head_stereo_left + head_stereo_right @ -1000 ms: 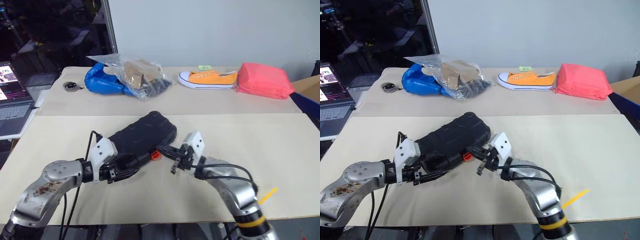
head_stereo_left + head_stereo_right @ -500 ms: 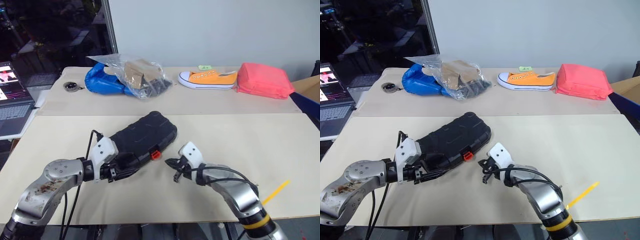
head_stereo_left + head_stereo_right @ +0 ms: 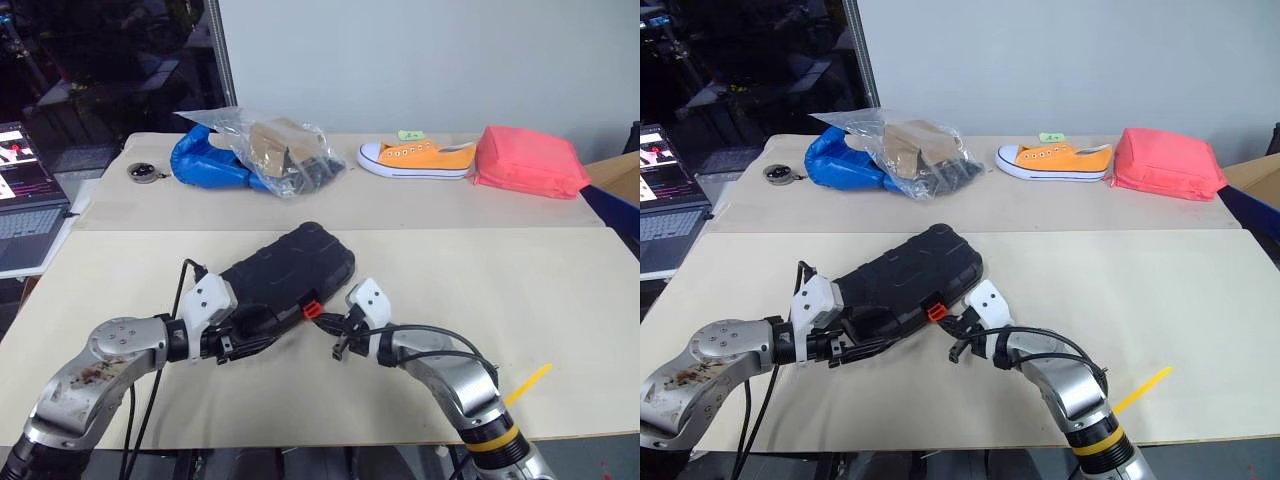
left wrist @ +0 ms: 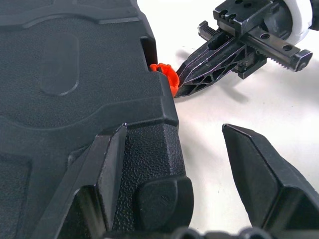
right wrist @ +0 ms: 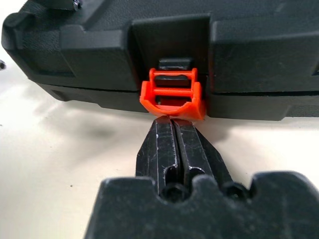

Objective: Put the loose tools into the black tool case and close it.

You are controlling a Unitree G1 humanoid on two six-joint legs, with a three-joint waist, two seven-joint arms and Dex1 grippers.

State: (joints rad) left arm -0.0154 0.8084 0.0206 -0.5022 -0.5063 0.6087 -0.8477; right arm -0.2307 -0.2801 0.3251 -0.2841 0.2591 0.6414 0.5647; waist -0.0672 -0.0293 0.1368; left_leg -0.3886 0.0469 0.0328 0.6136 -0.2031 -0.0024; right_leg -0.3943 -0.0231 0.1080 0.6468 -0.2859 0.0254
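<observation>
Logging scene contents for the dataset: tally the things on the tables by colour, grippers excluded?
Black: 1, tool case
Orange: 1, sneaker
Pink-red: 1, pouch
Blue: 1, bundle
Clear: 1, plastic bag
Dark metal: 1, small round object
Total: 6

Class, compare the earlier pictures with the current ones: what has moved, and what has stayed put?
The right gripper, fingers shut, dropped lower and swung left toward the black ribbed hard-plastic tool case; its tips now sit at the small orange latch. Nothing was grasped or released. The left gripper stays at the case's near corner, jaws apart, and the case has not shifted.
</observation>
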